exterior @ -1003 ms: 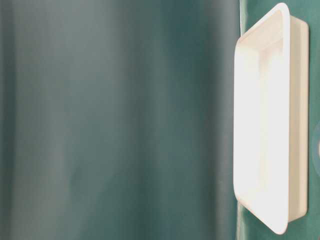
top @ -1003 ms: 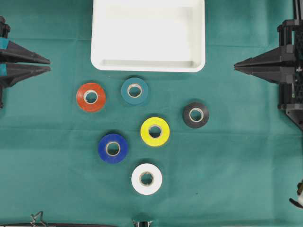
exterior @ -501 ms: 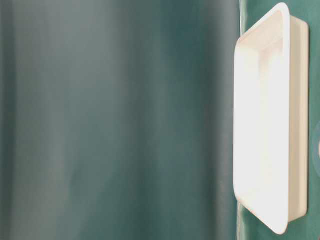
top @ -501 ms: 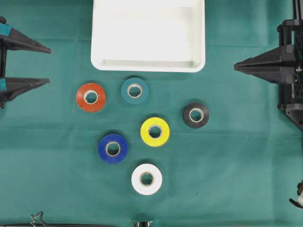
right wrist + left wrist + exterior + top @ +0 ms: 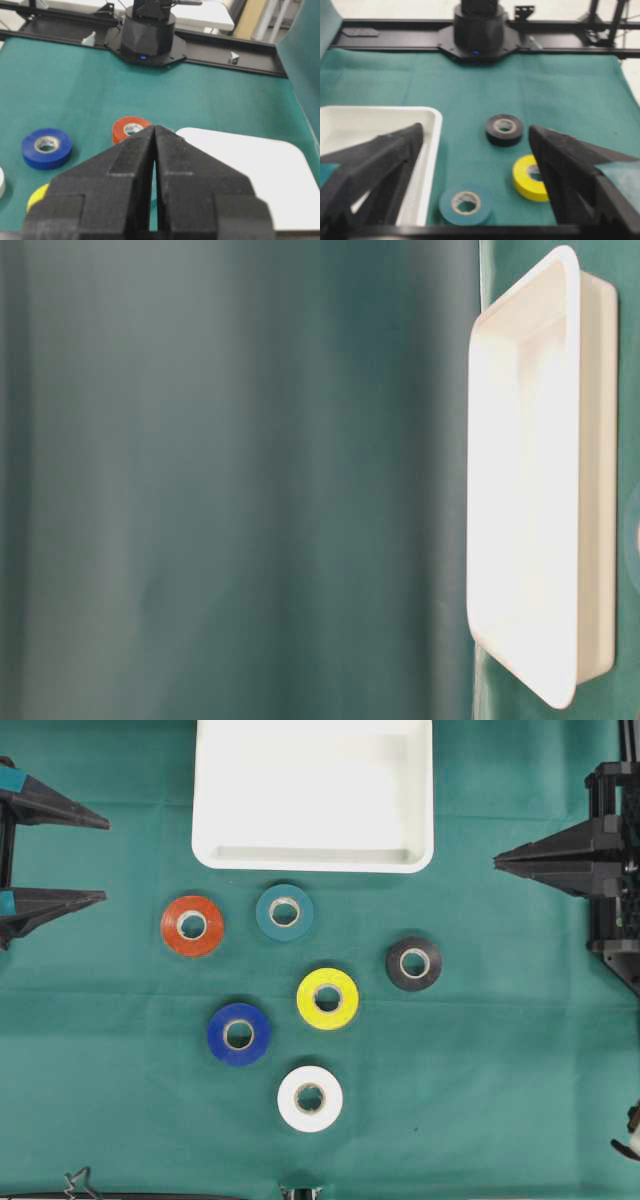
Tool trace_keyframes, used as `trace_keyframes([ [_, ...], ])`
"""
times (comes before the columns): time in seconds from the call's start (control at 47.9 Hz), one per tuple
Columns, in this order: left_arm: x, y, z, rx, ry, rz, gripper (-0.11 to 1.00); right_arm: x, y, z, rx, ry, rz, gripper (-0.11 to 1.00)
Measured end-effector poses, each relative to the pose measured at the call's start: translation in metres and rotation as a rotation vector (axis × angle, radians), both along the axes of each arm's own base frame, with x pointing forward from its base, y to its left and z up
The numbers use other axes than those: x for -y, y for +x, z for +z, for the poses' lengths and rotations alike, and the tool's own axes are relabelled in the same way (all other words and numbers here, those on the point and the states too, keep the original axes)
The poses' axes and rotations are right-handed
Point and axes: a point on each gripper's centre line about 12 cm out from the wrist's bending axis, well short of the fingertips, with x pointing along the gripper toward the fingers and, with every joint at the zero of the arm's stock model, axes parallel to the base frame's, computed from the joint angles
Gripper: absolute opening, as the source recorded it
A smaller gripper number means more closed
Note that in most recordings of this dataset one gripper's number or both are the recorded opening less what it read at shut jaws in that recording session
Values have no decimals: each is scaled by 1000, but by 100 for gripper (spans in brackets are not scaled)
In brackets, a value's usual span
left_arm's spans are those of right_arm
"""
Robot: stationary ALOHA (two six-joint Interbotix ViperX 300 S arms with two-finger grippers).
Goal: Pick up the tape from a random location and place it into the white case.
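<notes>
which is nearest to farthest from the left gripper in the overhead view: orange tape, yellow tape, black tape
Measured from the left gripper:
1. Orange tape, just below and to its right.
2. Yellow tape, mid-cloth.
3. Black tape, on the right gripper's side.

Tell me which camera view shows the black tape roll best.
The overhead view: the black tape roll lies flat and whole on the green cloth, with its neighbours visible. The left wrist view shows it too, slightly blurred, between the open left gripper fingers. The table-level and right wrist views do not show it.
</notes>
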Motion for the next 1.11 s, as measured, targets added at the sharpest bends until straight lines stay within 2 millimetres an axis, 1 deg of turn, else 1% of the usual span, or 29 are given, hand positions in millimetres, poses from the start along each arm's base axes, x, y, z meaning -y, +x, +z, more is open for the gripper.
trace_keyframes([
  [0.585, 0, 0, 0, -2, 0, 0, 99, 0, -1, -2, -38, 20, -2, 0],
  [0.647, 0, 0, 0, -2, 0, 0, 99, 0, -1, -2, -40, 20, -2, 2],
  [0.689, 0, 0, 0, -2, 0, 0, 99, 0, -1, -2, -41, 22, -2, 8],
  [0.773, 0, 0, 0, -2, 0, 0, 99, 0, -1, -1, -43, 22, -2, 31],
  [0.877, 0, 0, -1, -3, 0, 0, 99, 0, -1, 0, -40, 22, -2, 64],
  [0.961, 0, 0, 0, -2, 2, 0, 99, 0, -1, 0, -41, 22, -2, 84],
  [1.003, 0, 0, 0, -2, 0, 0, 99, 0, -1, 0, -41, 23, -2, 91],
  [1.107, 0, 0, 0, -2, 0, 0, 99, 0, -1, 1, -40, 23, -2, 91],
])
